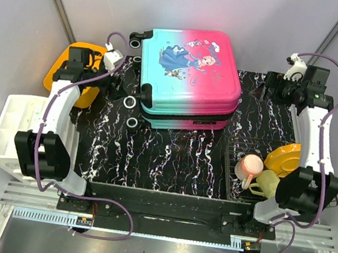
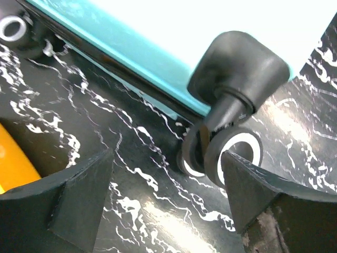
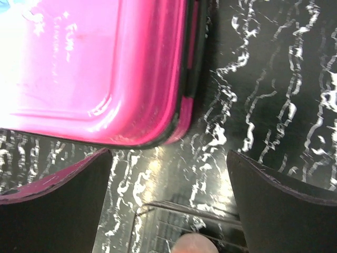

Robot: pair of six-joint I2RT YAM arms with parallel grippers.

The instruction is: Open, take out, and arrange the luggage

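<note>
No writing can be read anywhere. The luggage (image 1: 189, 73) carries a cartoon print and faint marks too small to make out.

Orange bin (image 1: 61, 64) L; pink cup (image 1: 248, 165), yel. plate (image 1: 284, 156) R.

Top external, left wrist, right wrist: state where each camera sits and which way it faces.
Top external: above and behind the bases, looking down on the luggage and table; left arm and right arm show.
Left wrist: on the left arm, facing along the table at a luggage wheel; left hand fingers show.
Right wrist: on the right arm, looking down at the luggage's pink corner; right hand fingers show.
Shared: all three see the luggage and the marbled table.
</note>
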